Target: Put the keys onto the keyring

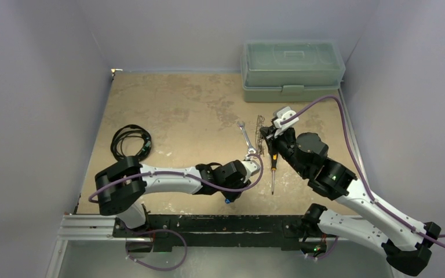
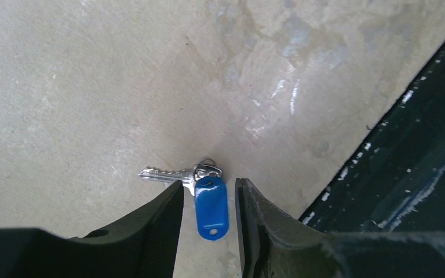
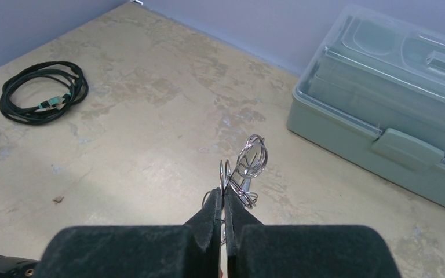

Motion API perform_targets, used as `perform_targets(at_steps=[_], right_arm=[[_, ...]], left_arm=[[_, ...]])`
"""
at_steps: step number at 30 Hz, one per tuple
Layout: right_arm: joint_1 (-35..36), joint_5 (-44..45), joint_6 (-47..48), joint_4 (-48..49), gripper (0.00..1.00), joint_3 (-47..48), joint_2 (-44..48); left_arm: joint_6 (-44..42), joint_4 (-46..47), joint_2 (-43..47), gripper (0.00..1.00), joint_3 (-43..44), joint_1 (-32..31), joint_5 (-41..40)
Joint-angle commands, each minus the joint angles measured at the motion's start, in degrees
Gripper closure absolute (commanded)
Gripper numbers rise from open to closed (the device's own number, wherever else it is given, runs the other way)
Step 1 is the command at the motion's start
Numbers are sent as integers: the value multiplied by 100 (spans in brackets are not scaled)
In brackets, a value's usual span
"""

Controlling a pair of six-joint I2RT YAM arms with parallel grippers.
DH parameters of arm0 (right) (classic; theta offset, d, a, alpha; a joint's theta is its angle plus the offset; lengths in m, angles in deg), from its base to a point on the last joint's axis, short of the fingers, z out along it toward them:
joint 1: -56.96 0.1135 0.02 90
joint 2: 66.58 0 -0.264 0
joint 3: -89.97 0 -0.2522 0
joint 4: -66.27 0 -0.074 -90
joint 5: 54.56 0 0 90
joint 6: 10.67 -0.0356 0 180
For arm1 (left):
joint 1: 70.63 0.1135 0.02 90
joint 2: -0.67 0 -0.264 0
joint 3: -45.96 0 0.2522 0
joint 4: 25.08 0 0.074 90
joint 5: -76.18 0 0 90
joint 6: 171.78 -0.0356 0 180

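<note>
At L tool (image 2: pixel 210 185), 1 key (image 2: pixel 211 208); R tool (image 3: pixel 223 197) grips 1 keyring (image 3: pixel 250 159).

High rear overview, close wrist views, table (image 1: pixel 168 104) shared

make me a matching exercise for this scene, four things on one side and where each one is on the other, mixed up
1 blue-tagged key
2 keyring
3 black cable
4 toolbox

A back right of the table, lid shut
B between the open fingers of the left end effector
C pinched in the right end effector
D coiled at the table's left side

Pairs: 1-B, 2-C, 3-D, 4-A
</note>
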Motion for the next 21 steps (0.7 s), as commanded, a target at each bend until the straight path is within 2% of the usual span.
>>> perform_targets(at_steps=[1, 15, 21], right_arm=[[-25, -71, -48, 258, 100, 80, 0], [-25, -107, -49, 304, 100, 64, -68], [-25, -103, -48, 302, 100, 63, -58]], left_arm=[[193, 182, -133, 62, 153, 2, -455], [246, 320, -479, 67, 169, -4, -274], [271, 335, -528, 79, 152, -7, -248]])
